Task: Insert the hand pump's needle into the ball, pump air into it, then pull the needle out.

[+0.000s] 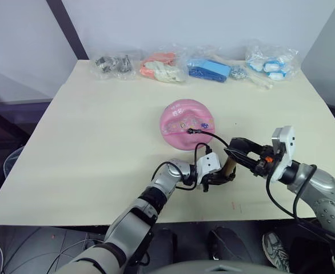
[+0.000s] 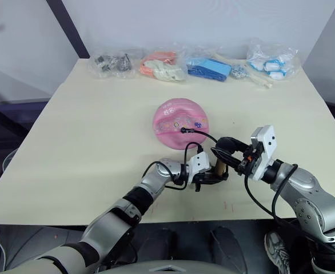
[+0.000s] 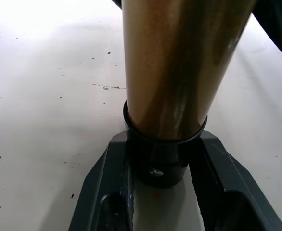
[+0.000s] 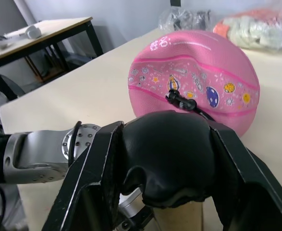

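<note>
Needle (image 4: 173, 95) sits in ball (image 1: 186, 123); our left gripper (image 1: 218, 177) clamps hand pump (image 3: 179, 77), right gripper (image 4: 165, 168) clamps its handle (image 4: 167, 154)

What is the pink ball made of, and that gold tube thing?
The ball looks like soft, matte rubber: it is dented and printed with little cartoons. The hand pump barrel looks like shiny brushed metal with streaky reflections; its end cap looks like glossy black plastic.

The ball (image 4: 194, 86) is pink with darker pink bands and small colourful cartoon prints. The hand pump (image 3: 179, 67) has a gold-bronze barrel with a black end cap, and its hose (image 1: 210, 135) is black.
</note>
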### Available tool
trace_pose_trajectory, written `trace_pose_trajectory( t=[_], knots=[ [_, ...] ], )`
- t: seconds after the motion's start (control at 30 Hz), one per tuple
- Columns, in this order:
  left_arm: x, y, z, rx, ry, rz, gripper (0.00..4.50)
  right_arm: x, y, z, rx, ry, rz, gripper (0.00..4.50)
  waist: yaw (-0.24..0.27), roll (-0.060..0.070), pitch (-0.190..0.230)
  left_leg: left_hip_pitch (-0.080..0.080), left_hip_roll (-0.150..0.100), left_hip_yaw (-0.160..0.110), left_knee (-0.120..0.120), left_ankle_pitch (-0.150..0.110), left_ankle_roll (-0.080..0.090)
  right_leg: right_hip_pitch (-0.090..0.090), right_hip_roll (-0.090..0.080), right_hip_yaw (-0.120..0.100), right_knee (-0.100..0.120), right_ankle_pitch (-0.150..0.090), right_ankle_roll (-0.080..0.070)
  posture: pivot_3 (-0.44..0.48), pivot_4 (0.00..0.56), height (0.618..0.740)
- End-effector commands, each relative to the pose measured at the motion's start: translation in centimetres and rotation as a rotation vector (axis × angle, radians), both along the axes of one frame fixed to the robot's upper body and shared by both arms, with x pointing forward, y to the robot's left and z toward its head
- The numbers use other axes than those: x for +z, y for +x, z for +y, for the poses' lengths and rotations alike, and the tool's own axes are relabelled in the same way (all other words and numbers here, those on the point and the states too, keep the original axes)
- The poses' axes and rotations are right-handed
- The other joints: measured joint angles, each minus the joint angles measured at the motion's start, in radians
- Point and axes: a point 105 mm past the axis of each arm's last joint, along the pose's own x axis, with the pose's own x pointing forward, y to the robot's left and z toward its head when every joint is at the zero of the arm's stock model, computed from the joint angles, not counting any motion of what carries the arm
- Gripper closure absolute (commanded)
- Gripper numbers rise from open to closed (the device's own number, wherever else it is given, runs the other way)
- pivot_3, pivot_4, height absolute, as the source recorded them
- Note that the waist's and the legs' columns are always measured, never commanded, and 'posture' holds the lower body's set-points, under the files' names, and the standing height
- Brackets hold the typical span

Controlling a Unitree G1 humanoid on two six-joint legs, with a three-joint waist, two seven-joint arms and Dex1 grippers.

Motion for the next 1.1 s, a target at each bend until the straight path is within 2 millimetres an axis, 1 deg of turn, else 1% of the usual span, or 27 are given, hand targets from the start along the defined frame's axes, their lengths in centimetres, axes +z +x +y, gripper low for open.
trace_pose_trajectory(
  t=[0.03, 0.1, 0.23, 0.33, 0.43, 0.57, 0.77, 0.9, 1.1],
  knots=[
    [-3.0, 0.6, 3.3, 0.126, 0.112, 0.069, 3.37, 3.1, 0.1, -0.8, -0.007, -0.060, -0.174, 2.54, 0.000, 0.001, 0.000, 0.000, 0.000, 0.000, 0.000, 0.000, 0.000, 0.000, 0.000, 0.000, 0.000, 0.000, 0.000, 0.000, 0.150, 0.740],
    [-3.1, 0.5, 3.4, 0.124, 0.115, 0.070, 3.37, 4.0, 0.3, -1.2, -0.027, -0.058, -0.204, 2.54, 0.000, 0.001, 0.001, 0.000, 0.000, 0.000, 0.000, 0.000, 0.000, 0.000, 0.000, 0.000, 0.000, 0.000, 0.000, 0.000, 0.150, 0.740],
    [-3.2, 0.4, 3.2, 0.116, 0.116, 0.073, 3.37, 6.8, 0.6, -1.8, -0.050, -0.043, -0.275, 2.54, 0.000, 0.004, 0.004, -0.001, 0.000, 0.000, 0.000, 0.000, 0.000, -0.001, 0.000, 0.000, 0.000, 0.000, 0.000, 0.000, 0.150, 0.740],
    [-3.2, 0.3, 3.2, 0.114, 0.117, 0.074, 3.37, 7.9, 0.6, -1.9, -0.056, -0.038, -0.298, 2.54, 0.001, 0.004, 0.005, -0.002, 0.000, 0.000, 0.000, 0.000, 0.000, -0.002, 0.000, 0.000, 0.000, 0.000, 0.000, 0.000, 0.150, 0.740],
    [-3.3, 0.3, 3.2, 0.111, 0.118, 0.074, 3.37, 9.8, 0.6, -2.1, -0.057, -0.034, -0.342, 2.54, 0.000, 0.005, 0.005, -0.002, 0.000, 0.000, 0.000, 0.000, 0.000, -0.002, -0.001, 0.000, 0.000, 0.000, 0.000, 0.000, 0.150, 0.740],
    [-3.3, 0.3, 3.2, 0.109, 0.120, 0.073, 3.37, 11.6, 0.7, -2.6, -0.065, -0.028, -0.363, 2.54, 0.001, 0.006, 0.006, -0.002, 0.000, 0.000, 0.000, 0.000, 0.000, -0.002, -0.001, 0.000, 0.000, 0.000, 0.000, 0.000, 0.150, 0.740],
    [-3.4, 0.1, 3.2, 0.101, 0.122, 0.074, 3.37, 13.2, 0.4, -3.5, -0.050, -0.049, -0.314, 2.54, 0.001, 0.007, 0.007, -0.002, 0.000, 0.000, 0.000, 0.000, 0.000, -0.002, -0.001, 0.000, 0.000, 0.000, 0.000, 0.000, 0.150, 0.740],
    [-3.4, 0.1, 3.2, 0.098, 0.122, 0.075, 3.37, 14.4, -0.1, -3.7, -0.033, -0.031, -0.283, 2.54, 0.001, 0.007, 0.007, -0.002, 0.000, 0.000, 0.000, 0.000, 0.000, -0.002, -0.001, 0.000, 0.000, 0.000, 0.000, 0.000, 0.150, 0.740],
    [-3.4, -0.1, 3.0, 0.091, 0.119, 0.077, 3.37, 14.8, -0.4, -3.4, -0.011, -0.043, -0.266, 2.54, 0.001, 0.007, 0.007, -0.003, 0.000, 0.000, 0.000, 0.000, 0.000, -0.002, -0.001, 0.001, 0.000, 0.000, 0.000, 0.000, 0.150, 0.740]
  ],
)
